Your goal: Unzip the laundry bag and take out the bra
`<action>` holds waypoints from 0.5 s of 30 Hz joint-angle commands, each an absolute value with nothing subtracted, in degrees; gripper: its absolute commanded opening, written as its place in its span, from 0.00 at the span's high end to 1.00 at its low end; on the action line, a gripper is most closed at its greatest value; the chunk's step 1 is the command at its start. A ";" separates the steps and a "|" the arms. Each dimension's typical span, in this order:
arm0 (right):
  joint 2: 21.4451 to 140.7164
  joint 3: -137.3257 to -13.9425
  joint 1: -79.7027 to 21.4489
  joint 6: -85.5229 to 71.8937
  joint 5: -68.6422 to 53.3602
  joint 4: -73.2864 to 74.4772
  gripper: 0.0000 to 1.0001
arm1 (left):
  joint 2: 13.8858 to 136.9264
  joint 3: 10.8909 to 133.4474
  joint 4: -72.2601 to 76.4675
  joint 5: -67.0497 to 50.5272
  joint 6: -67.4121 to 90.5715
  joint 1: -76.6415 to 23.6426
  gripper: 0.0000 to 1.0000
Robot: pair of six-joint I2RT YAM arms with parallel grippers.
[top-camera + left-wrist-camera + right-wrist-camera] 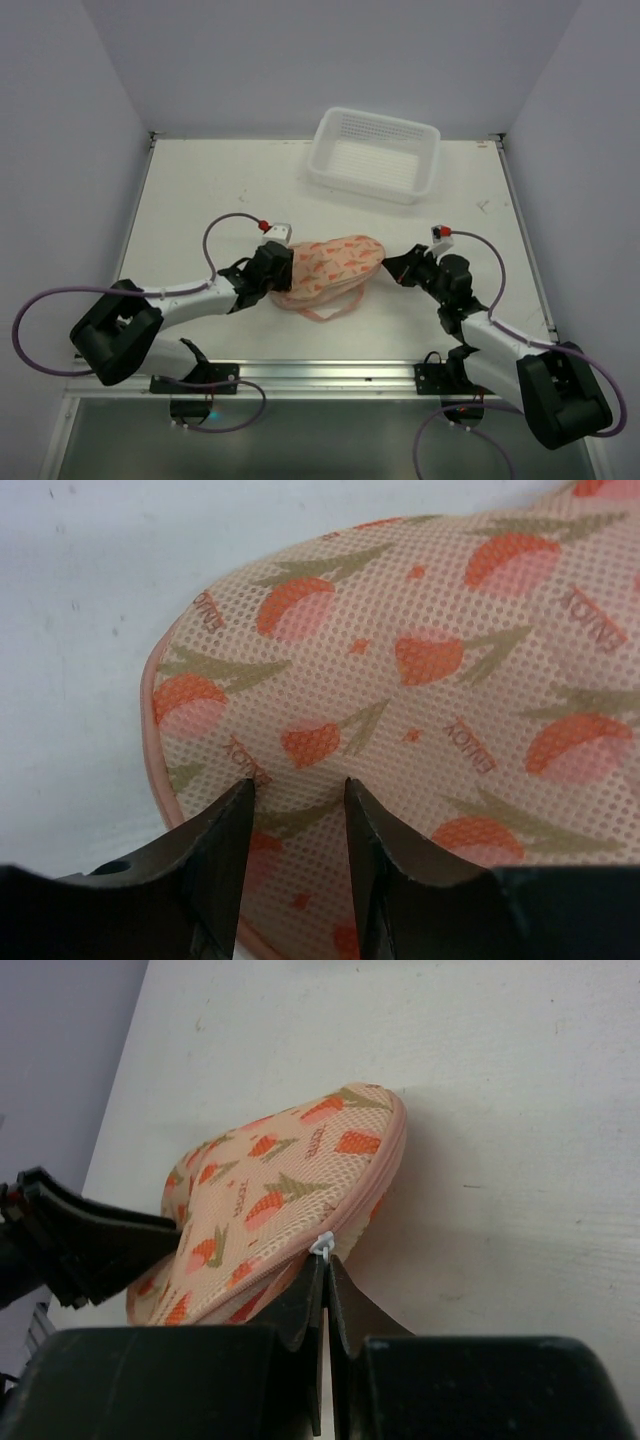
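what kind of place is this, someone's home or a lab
Probably a robot lab booth: a left arm and a right arm bolted at a white table's edge, plain walls close around it.

Left gripper [298, 783] and right gripper [326, 1260] low, tips facing each other.
Left jaws stand apart, clear gap; right jaws pressed tight together.
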State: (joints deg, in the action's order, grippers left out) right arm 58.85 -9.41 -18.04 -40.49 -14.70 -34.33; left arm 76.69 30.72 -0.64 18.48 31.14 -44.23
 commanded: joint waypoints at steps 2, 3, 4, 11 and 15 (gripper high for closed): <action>56.95 -7.30 -18.89 -40.95 -18.71 -39.10 1.00 | 82.60 37.52 6.41 17.76 27.26 -41.05 0.53; 56.78 -6.86 -19.42 -41.04 -18.72 -39.20 1.00 | 85.05 39.62 6.68 17.14 26.55 -40.61 0.53; 56.52 -6.68 -20.90 -41.04 -18.63 -39.46 1.00 | 86.30 40.77 6.85 16.79 25.93 -39.82 0.53; 56.86 -7.11 -31.01 -41.48 -14.60 -40.61 1.00 | 98.77 52.63 8.88 11.61 15.14 -36.91 0.50; 58.27 -8.52 -36.47 -42.27 -10.90 -40.60 1.00 | 98.36 58.61 7.21 9.33 9.94 -36.91 0.46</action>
State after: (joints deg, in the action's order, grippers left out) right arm 57.49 -6.57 -34.26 -41.41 -14.37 -37.23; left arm 100.03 54.22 5.23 13.41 16.64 -36.80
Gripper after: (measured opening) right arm 0.010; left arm 0.528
